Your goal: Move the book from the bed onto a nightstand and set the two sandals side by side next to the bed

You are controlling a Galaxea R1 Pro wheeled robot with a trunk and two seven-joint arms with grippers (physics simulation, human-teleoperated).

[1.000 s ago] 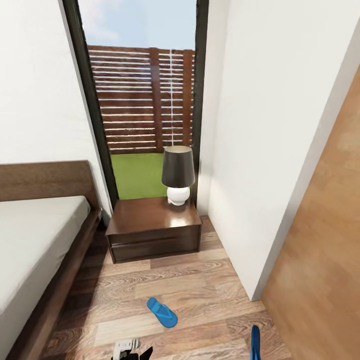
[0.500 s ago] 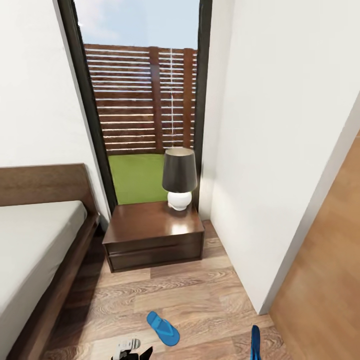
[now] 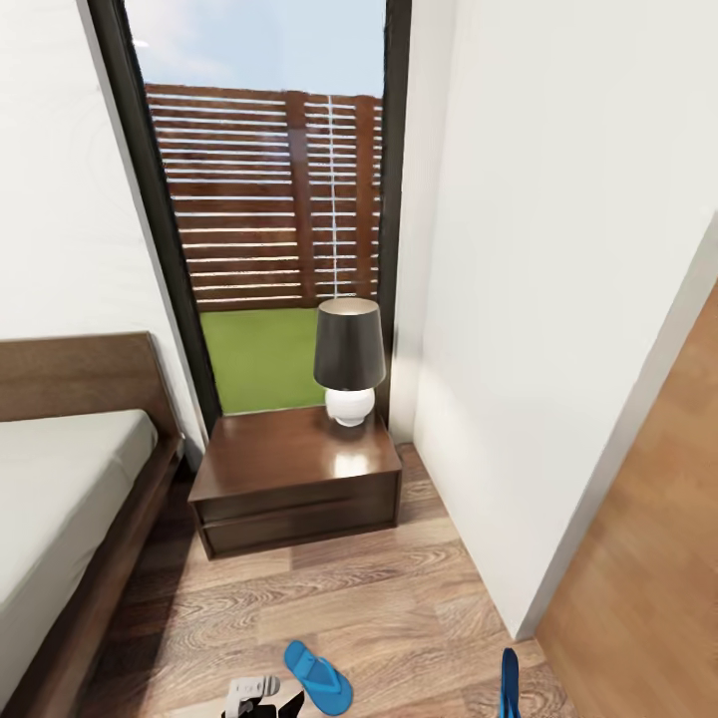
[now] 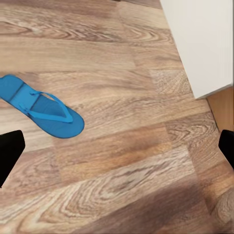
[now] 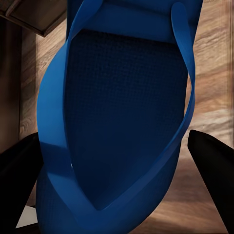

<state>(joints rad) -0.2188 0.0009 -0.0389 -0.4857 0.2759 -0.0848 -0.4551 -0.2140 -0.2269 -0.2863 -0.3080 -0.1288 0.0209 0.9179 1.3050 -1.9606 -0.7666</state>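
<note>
One blue sandal [image 3: 317, 676] lies flat on the wood floor, a little short of the dark nightstand [image 3: 294, 474]. In the left wrist view this sandal [image 4: 41, 107] lies ahead of my open left gripper [image 4: 117, 151], which hangs above bare floor. The tip of my left gripper [image 3: 261, 698] pokes in at the head view's bottom edge. My right gripper [image 5: 117, 161] is shut on the other sandal [image 5: 117, 112], one dark finger on each side; this sandal [image 3: 510, 688] shows edge-on at the bottom right. The bed [image 3: 60, 499] lies at the left. The book is out of view.
A lamp [image 3: 349, 359] with a dark shade stands on the nightstand's back right corner, before a tall dark-framed window [image 3: 269, 199]. A white wall corner [image 3: 519, 618] juts in on the right, with a wooden panel [image 3: 648, 578] beyond it. A floor strip runs between bed and wall.
The whole head view has shifted: the nightstand looks a little nearer and the floor sandal sits lower in the picture. The held sandal keeps its place at the bottom right.
</note>
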